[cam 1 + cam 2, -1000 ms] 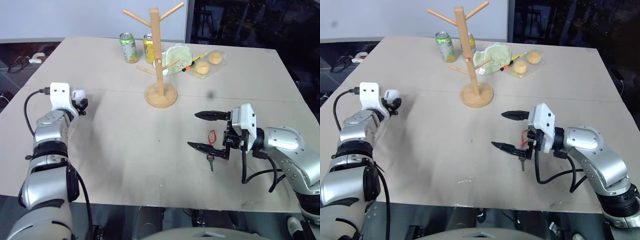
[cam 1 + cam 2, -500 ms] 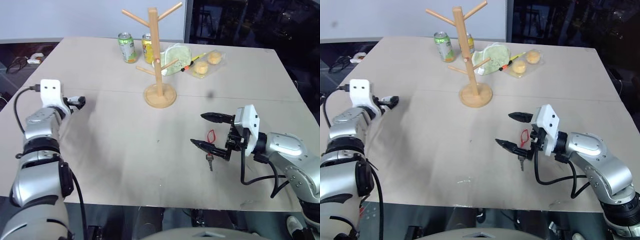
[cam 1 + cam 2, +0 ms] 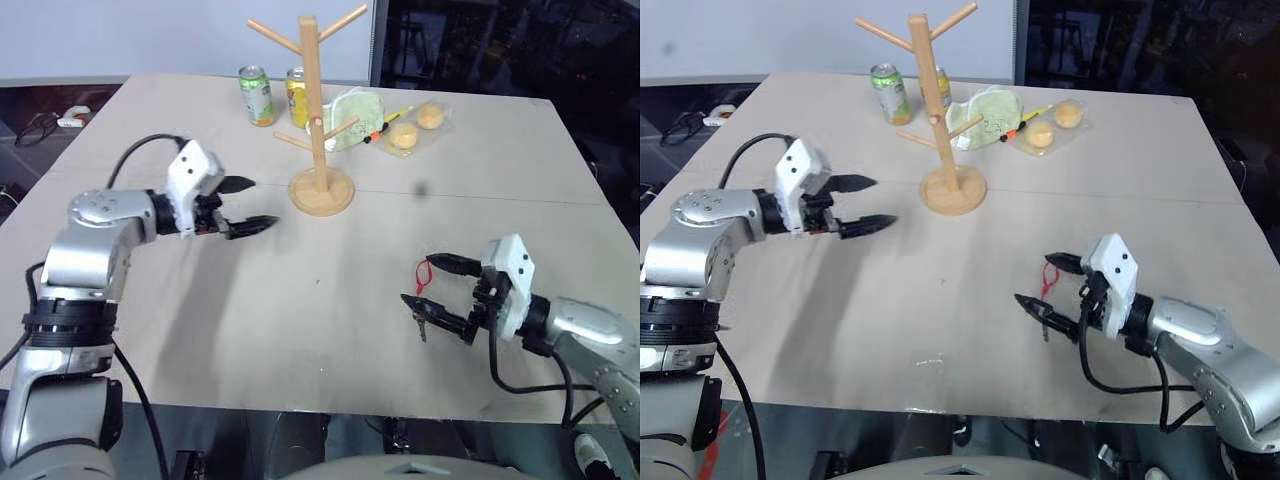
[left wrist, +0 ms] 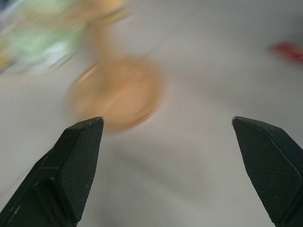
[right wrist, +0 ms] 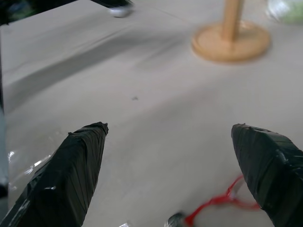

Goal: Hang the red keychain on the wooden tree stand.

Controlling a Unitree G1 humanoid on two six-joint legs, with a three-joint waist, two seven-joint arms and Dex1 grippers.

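The red keychain (image 3: 424,272) lies at lower right of the table (image 3: 300,300), below the right gripper's (image 3: 432,283) wide-spread fingers; the left gripper (image 3: 248,205), also wide, holds nothing.

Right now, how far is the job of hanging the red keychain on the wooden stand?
Nothing is done yet. The thin red cord keychain with its small dark key lies flat on the table. The right claw is open above it, not yet around it. Left to do: grip it, lift it, and loop it over a peg of the pale wooden tree stand, whose pegs are bare.
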